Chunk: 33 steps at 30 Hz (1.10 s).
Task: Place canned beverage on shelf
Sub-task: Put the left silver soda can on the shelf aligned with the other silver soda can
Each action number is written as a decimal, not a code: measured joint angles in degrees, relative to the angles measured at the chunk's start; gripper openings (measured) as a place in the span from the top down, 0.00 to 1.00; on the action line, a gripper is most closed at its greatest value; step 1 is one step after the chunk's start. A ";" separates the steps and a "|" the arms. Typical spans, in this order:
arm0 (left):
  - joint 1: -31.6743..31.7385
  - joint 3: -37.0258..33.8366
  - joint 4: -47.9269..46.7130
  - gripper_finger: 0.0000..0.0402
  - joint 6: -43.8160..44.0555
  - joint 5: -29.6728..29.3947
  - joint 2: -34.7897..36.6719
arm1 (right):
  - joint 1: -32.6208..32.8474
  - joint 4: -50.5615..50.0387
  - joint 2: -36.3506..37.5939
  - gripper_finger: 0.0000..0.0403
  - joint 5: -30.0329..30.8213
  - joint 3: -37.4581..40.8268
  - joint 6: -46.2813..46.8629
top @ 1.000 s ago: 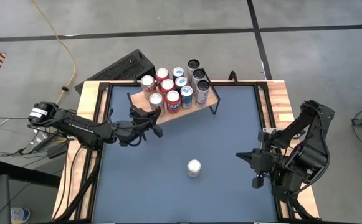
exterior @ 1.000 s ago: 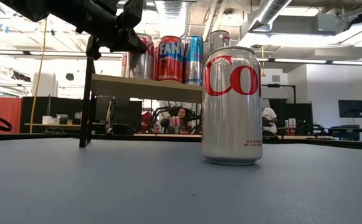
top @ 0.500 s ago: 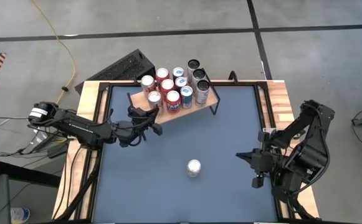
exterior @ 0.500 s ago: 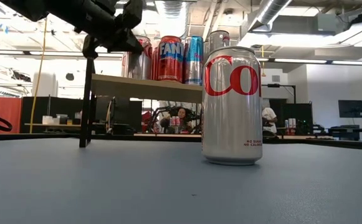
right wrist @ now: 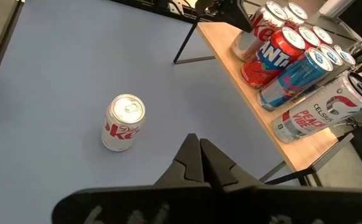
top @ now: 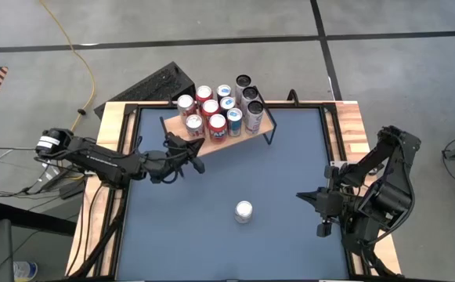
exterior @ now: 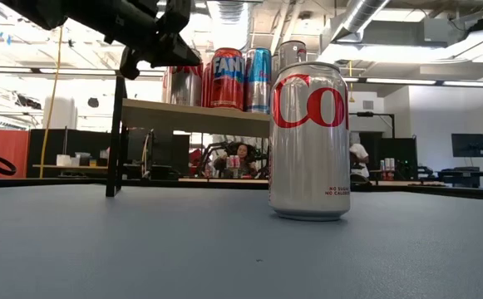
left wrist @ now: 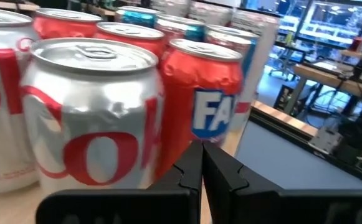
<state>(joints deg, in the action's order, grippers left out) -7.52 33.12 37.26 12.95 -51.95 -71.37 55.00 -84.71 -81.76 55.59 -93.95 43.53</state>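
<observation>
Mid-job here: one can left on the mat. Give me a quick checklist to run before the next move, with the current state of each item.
1. Loose can upright on the mat, nothing touching it: ok.
2. Left hand empty and shut, by the shelf's front-left corner: ok.
3. Right hand empty and shut, aimed at the loose can: not ok for a grasp, it must open first.
4. Path from right hand to the can free of objects: ok.
5. Cans on the shelf all upright: ok.
6. Free spot on the shelf: bare board shows at its right end; whether a can fits, cannot tell.
</observation>
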 joint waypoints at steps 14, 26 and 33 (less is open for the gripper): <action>1.02 6.60 -1.95 1.00 -1.51 -3.00 -8.28 | 0.02 0.75 0.00 1.00 0.00 1.65 -0.26; 0.56 7.06 -4.00 1.00 -1.15 -8.62 -8.46 | 0.57 1.25 0.00 1.00 -0.22 2.95 -0.24; 0.29 7.04 -6.97 1.00 0.77 -11.56 -8.46 | 0.57 1.36 0.00 1.00 -0.23 2.95 -0.04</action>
<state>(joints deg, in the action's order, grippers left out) -7.23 40.16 30.28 13.72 -63.51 -79.83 55.57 -83.35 -81.76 55.36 -91.00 43.48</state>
